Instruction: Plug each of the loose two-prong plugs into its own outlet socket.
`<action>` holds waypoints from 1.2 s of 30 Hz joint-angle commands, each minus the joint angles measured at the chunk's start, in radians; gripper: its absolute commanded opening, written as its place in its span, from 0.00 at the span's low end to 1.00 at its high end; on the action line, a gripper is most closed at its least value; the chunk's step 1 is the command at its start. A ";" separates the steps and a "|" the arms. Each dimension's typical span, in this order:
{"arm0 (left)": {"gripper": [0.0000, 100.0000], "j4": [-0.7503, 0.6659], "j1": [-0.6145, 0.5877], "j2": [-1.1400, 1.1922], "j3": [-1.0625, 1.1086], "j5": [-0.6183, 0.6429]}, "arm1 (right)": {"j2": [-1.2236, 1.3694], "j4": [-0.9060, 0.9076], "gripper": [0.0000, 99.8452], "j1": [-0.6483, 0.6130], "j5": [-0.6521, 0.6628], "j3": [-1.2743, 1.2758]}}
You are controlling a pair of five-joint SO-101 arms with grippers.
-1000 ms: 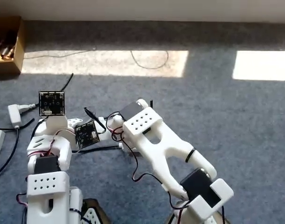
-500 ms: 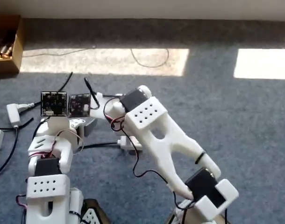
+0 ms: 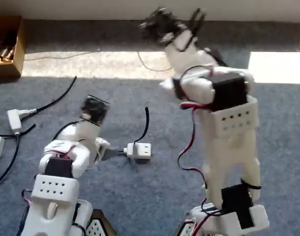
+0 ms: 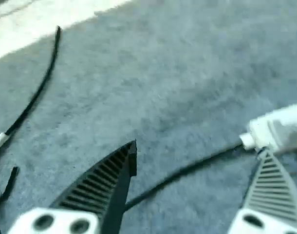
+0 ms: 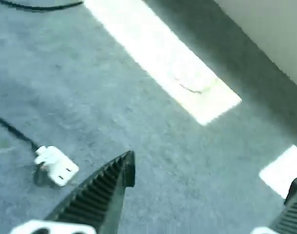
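Overall, a grey-blue carpet (image 3: 268, 128) is seen under both arms, crossed by sunlit patches (image 3: 110, 66) near the far wall. The right arm (image 3: 228, 118) is raised high above the carpet, and the right gripper (image 5: 214, 170) is held with its jaws spread wide and nothing between them. The left arm (image 3: 61, 167) is bent low over the carpet. The left gripper (image 4: 197, 151) is also spread apart and nothing is clamped in it; one of its fingertips (image 4: 265, 158) is placed just beside the cable end of the white socket block (image 3: 140, 150). This block lies on the carpet between the two arms, and two slots are visible on one face. Its black cable (image 3: 146, 123) is curved away toward the far wall. A wooden box (image 3: 12, 69) is set at the far left corner. A white plug (image 3: 15, 120) with its own lead lies on the carpet, well apart from the socket block.
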 commanded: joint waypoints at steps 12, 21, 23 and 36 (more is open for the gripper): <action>0.37 0.232 0.150 0.903 -0.624 -0.560 | -0.131 -0.697 0.45 0.648 -0.121 1.231; 0.34 0.149 0.394 1.072 -0.711 -0.479 | -0.311 -1.058 0.45 0.622 -0.103 1.779; 0.28 0.098 0.415 1.116 -0.710 -0.476 | -0.329 -1.093 0.45 0.622 -0.101 1.817; 0.00 0.307 0.113 1.385 -1.099 -0.480 | -0.351 -1.112 0.45 0.618 -0.097 1.845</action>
